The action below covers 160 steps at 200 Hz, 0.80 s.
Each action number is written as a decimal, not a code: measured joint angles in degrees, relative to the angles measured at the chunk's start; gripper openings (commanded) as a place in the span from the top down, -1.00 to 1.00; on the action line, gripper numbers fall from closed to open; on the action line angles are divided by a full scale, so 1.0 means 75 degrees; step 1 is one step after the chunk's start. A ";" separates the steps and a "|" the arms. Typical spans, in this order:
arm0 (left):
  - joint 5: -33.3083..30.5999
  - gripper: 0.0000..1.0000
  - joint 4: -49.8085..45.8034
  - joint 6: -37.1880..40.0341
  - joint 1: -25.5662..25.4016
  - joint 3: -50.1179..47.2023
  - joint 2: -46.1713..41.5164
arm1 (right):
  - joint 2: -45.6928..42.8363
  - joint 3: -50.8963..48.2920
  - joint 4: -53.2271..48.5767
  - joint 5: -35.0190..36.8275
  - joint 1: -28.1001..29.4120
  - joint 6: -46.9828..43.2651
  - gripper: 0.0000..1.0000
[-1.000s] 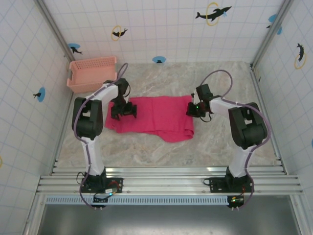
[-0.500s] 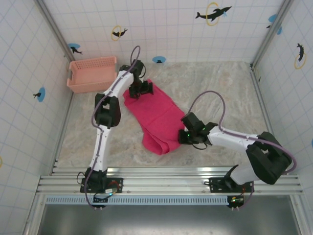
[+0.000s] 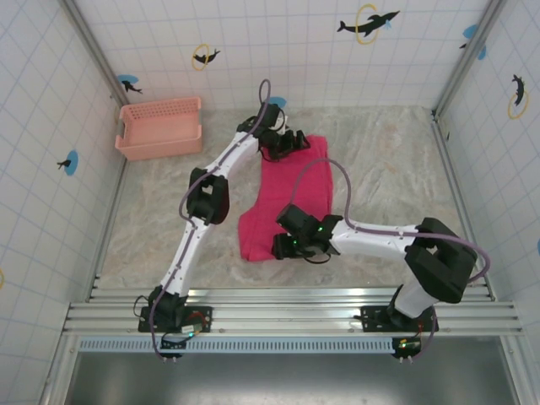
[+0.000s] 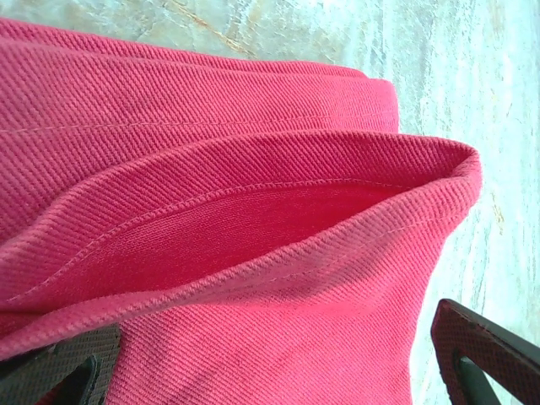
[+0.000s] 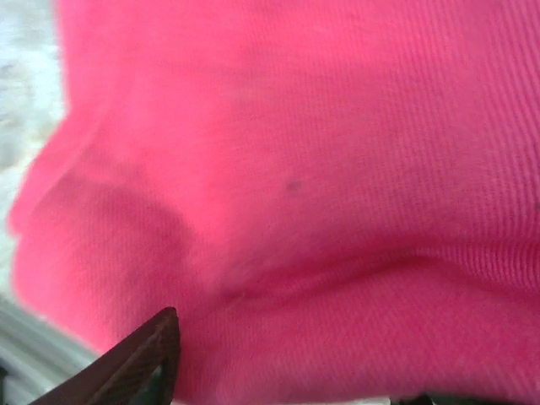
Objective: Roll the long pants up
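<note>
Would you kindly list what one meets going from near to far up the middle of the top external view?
aluminium rails → right gripper → long pants → left gripper → tiled back wall

The long pants (image 3: 287,190) lie mid-table (image 3: 396,169), running far to near. Left gripper (image 3: 285,142) sits at their far end, right gripper (image 3: 285,245) at the near end. Basket (image 3: 160,126) is far left, well apart.
</note>
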 measured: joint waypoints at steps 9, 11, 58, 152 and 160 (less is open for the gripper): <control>0.0070 -0.95 0.0079 0.0079 0.0041 -0.0187 -0.0090 | -0.0233 0.0201 -0.0350 0.0160 0.0009 -0.0152 -0.36; 0.0085 -0.95 0.0082 0.0099 0.0050 -0.0239 -0.0122 | -0.0306 0.0248 -0.0443 0.0192 0.0006 -0.0187 -0.36; 0.0201 -0.95 -0.0516 0.0595 0.0717 -0.1224 -0.0976 | -0.2562 0.0994 -0.2294 0.0921 -0.0134 -0.1865 -0.41; 0.1294 -0.95 -0.1177 0.1614 0.2457 -0.1250 -0.2445 | -0.1801 0.0874 -0.4485 0.3028 0.1647 -0.6930 -0.36; 0.1215 -0.95 -0.1300 0.1781 0.2401 -0.1574 -0.2693 | -0.1533 0.0921 -0.4485 0.3150 0.1667 -0.7175 -0.36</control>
